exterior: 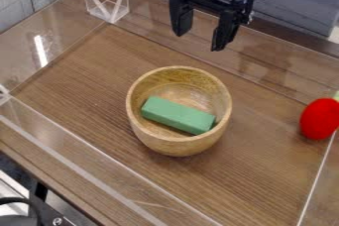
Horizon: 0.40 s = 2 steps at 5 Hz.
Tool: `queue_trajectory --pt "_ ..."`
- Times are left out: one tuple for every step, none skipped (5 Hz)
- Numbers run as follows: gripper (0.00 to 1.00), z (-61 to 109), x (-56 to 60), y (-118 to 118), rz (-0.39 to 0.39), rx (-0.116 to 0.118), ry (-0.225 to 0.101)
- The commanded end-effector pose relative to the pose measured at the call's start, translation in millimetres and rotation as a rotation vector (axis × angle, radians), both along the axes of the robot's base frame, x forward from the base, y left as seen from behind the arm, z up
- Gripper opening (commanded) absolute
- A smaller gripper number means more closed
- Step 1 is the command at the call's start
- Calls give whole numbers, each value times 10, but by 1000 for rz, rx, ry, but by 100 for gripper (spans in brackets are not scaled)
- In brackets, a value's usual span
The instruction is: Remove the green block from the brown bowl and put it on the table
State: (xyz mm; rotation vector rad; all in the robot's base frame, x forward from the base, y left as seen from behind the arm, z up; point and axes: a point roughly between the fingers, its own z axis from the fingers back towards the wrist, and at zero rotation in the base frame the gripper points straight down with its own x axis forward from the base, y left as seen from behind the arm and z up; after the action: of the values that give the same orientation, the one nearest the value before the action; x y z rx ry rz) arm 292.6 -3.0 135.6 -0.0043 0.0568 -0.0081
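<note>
My hand [204,32] hangs released, fingers spread, above the surface's [79,81] far edge. The green block [177,116] lies inside the wooden bowl [179,110] mid-surface. A red object [319,119] sits at the right edge.

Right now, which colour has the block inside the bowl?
Mint green; the block shows in the camera view.

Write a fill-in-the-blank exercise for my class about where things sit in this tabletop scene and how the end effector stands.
1. The mint-green rectangular block lies inside the ____.
2. The round light-tan wooden bowl rests on the dark wood-grain ____.
3. The black end effector hangs above the table with its jaws ____.
4. The rounded object near the right edge is coloured ____.

Missing words: bowl; table; open; red
</note>
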Motion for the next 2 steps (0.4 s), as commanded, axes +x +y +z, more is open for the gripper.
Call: queue_trajectory --pt "100 -124 -73 -17 -144 -9 19" --pt "100 -171 -253 30 -329 -22 22"
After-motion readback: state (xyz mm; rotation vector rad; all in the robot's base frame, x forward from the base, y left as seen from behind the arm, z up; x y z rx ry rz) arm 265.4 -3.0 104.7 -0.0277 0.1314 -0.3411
